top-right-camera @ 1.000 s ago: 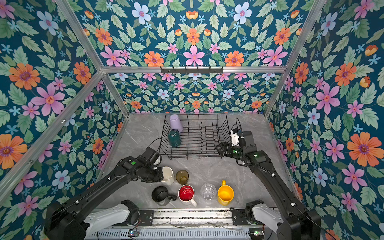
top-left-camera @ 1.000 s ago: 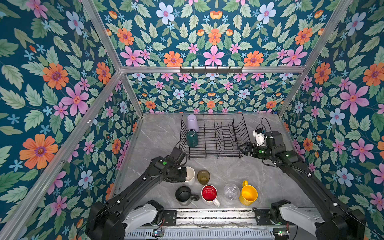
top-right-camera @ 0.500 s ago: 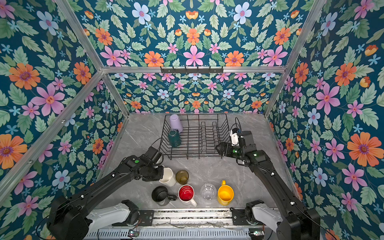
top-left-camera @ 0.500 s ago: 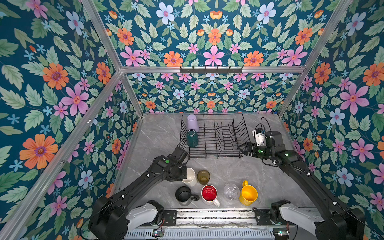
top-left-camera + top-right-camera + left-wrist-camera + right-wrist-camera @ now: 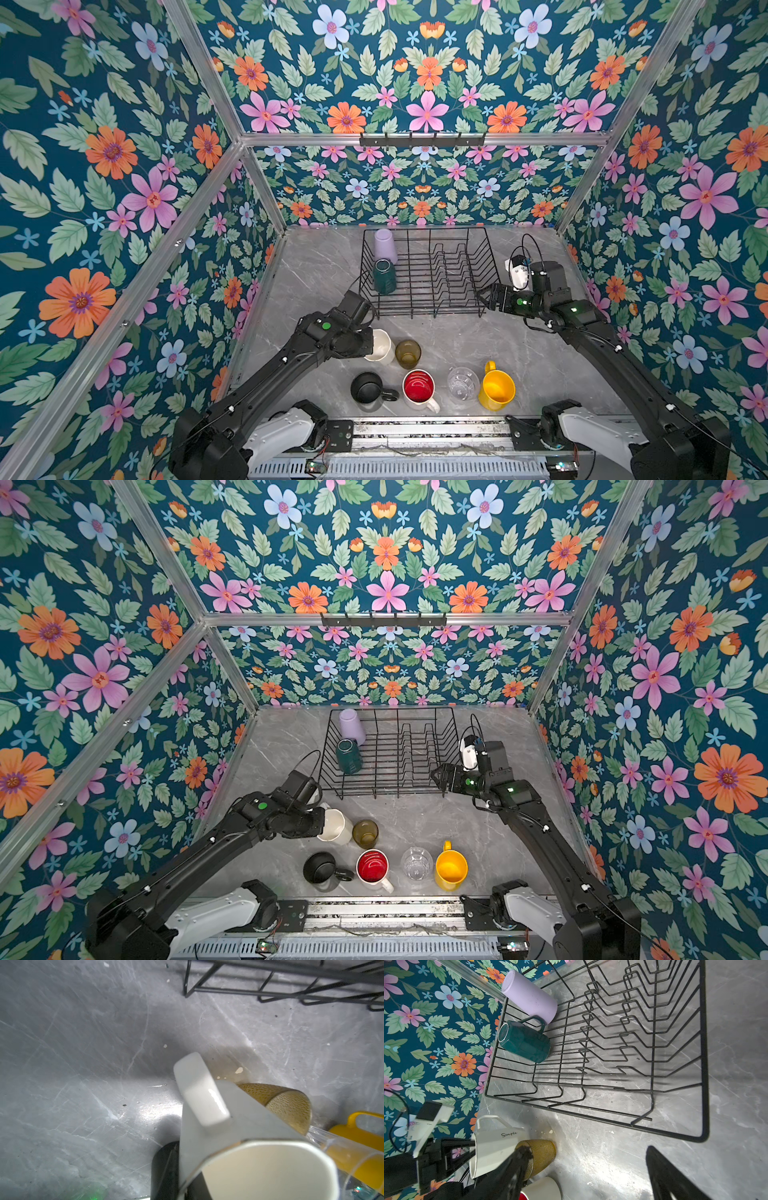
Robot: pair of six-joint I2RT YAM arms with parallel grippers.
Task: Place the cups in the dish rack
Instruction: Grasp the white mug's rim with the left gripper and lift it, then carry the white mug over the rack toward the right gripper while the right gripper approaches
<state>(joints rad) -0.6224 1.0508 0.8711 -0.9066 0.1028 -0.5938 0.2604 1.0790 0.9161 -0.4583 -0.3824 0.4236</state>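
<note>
Your left gripper (image 5: 369,345) has just clamped onto the wall of the cream mug (image 5: 382,347). The left wrist view shows one finger inside the rim and one outside; a second ago those jaws stood partly apart around that same rim. The grasp step looks done, so the lift and the carry over the near wall of the rack (image 5: 440,274) should come next. The mug sits where it was, on the table (image 5: 478,340) just in front of the rack's near left corner, roughly upright. You cannot tell yet whether its base has left the surface. The amber glass (image 5: 408,353) stands hard against its side away from the gripper, so a straight-up lift seems safer than a sideways drag. Nothing else differs from the earlier frames. The tumbler (image 5: 383,245) and teal mug (image 5: 384,276) lie at the rack's left end. The black mug (image 5: 368,387), red mug (image 5: 418,386), clear glass (image 5: 462,382) and yellow mug (image 5: 496,390) wait in a row farther in front of the rack. Your right gripper (image 5: 482,296) has not moved: it hangs at the rack's near right corner, spread wide and empty. By my count, two cups are loaded and six remain.
</note>
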